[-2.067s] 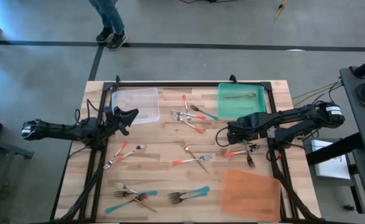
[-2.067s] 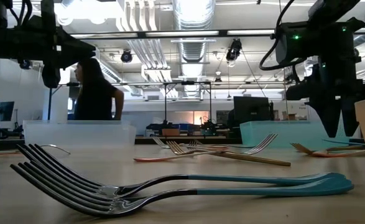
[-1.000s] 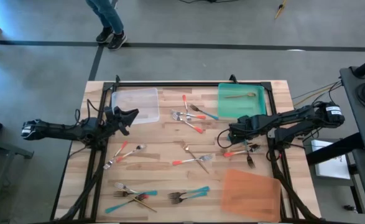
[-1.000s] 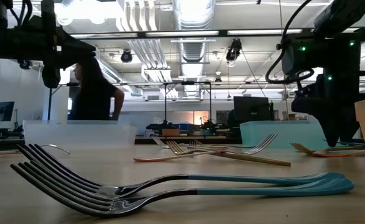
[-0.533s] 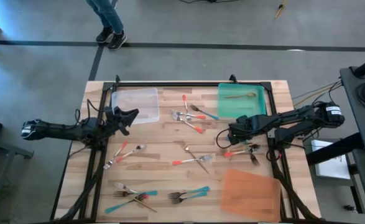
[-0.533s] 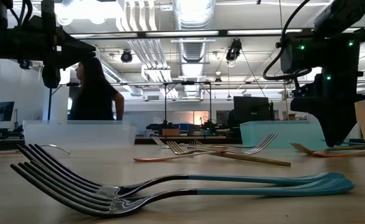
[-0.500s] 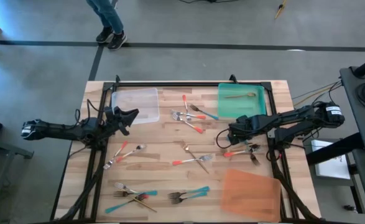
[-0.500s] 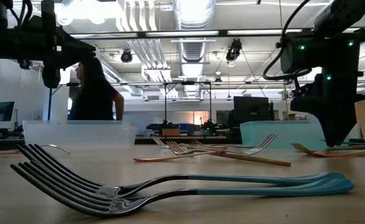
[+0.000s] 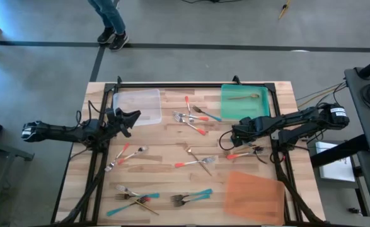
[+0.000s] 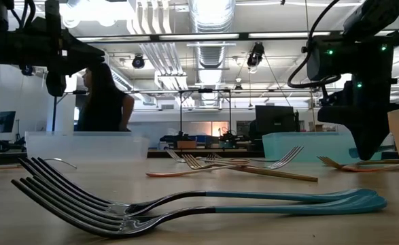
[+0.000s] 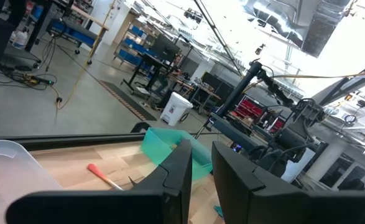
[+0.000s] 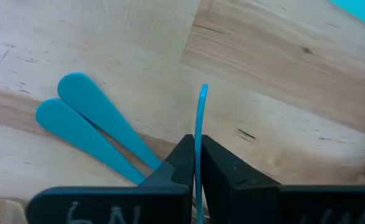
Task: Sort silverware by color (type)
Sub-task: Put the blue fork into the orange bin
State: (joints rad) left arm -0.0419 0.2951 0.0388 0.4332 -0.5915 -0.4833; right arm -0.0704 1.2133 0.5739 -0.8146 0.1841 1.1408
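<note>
Right claw [image 12: 196,163] pinched tight on a teal handle [image 12: 200,124], held edge-on just above the desk [image 9: 172,154], near the green tray [image 9: 244,104]; two more teal handles [image 12: 95,124] lie flat beside it; versus 0.5 s ago the piece is off the desk, claw slightly lower; left claw [image 11: 199,171] nearly closed, empty, beside the clear tray [image 9: 137,104], unchanged.

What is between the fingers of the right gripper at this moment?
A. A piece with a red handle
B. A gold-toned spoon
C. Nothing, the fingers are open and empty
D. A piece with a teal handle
D. In the right wrist view the right gripper is shut on a thin teal handle seen edge-on, above the wooden table; two more teal handles lie flat beside it.
</note>
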